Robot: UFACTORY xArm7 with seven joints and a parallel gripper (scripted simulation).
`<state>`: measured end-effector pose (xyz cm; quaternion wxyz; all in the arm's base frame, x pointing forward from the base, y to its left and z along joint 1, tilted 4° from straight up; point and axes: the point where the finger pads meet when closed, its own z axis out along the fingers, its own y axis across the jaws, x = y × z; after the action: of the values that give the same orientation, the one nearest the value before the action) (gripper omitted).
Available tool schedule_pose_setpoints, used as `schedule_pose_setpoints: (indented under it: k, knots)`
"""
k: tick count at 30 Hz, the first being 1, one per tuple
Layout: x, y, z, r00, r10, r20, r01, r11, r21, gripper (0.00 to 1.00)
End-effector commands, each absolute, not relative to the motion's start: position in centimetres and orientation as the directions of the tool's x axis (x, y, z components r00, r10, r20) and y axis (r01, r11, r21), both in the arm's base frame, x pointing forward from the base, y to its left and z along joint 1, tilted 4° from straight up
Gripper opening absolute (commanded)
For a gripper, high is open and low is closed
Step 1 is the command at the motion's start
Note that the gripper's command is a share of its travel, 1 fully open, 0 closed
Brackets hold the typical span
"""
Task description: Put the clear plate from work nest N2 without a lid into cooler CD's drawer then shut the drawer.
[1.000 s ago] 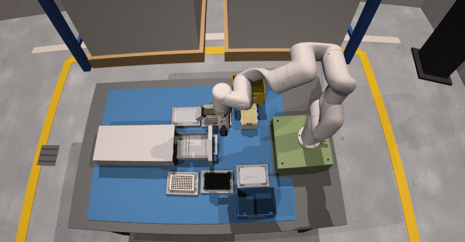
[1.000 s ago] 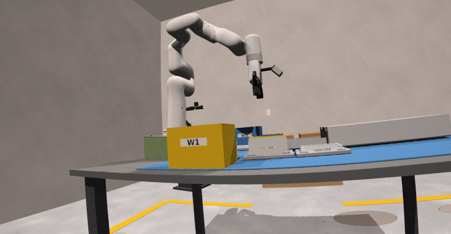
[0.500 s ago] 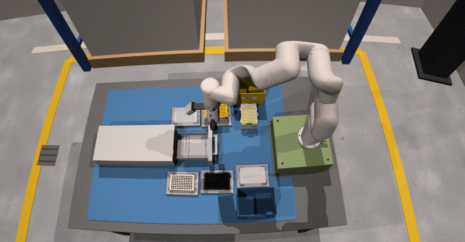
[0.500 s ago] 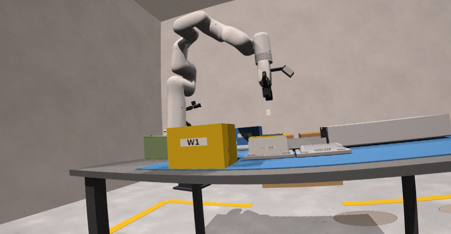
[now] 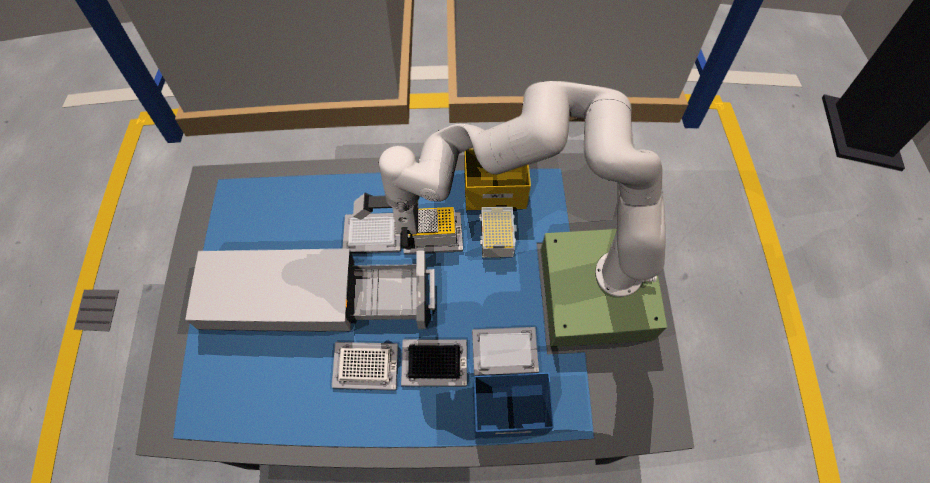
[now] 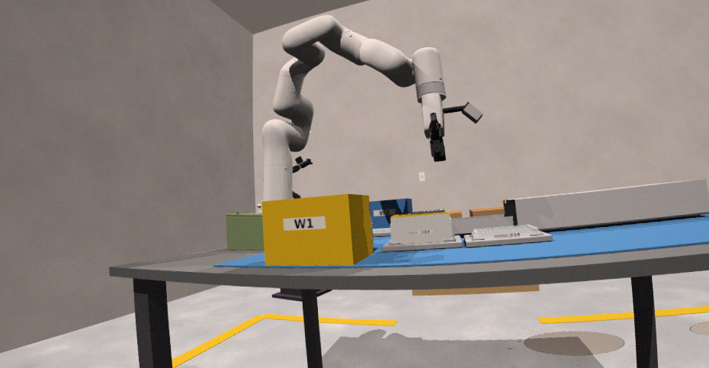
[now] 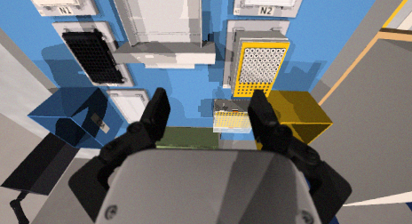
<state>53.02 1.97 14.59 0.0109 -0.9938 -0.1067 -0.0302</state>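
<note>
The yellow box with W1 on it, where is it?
In the exterior view the yellow box stands at the near left end of the table, on the blue mat's edge, left of a white tip box.

grey walls (image 6: 123,117), concrete floor (image 5: 865,232), yellow floor lines (image 5: 774,245).

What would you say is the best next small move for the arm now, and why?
Probably a short travel toward nest N2, then a descent over the clear plate. The cooler's drawer already stands open with no plate in it, the plate is in its nest, and the hand hangs open and empty well above the bench, beside the nest.
</note>
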Motion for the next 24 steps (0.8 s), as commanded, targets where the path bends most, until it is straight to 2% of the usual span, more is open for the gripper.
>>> schedule_pose_setpoints:
  k: [1, 24]
  knots:
    - [54.8, 1.2, 14.3, 0.975, 0.212, 0.066, 0.213, -0.977, -0.015, 1.0]
    - [63.3, -3.2, 11.6, 0.975, 0.212, 0.067, 0.213, -0.977, -0.015, 1.0]
